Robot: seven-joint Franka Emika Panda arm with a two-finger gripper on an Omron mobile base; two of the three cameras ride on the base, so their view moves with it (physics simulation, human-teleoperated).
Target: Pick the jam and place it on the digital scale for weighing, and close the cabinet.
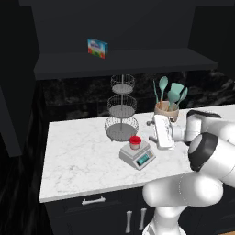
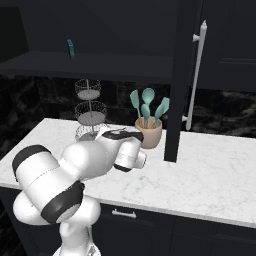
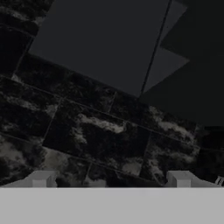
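Dim, flat rendered light: black walls swallow detail, the white counter [image 1: 82, 151] glows, edges slightly soft.

Kitchen: marble counter [image 1: 78, 156], utensil crock [image 1: 166, 109], black cabinet [image 2: 187, 75]

no text can be read — the blue box [image 1: 97, 47] print and the digital scale [image 1: 137, 154] display are blurred.

A white marble counter [image 1: 82, 156] fills the frame's middle; behind it a black veined backsplash [image 1: 73, 96] — dark and dim — with black drawers [image 1: 92, 206] along the bottom edge.
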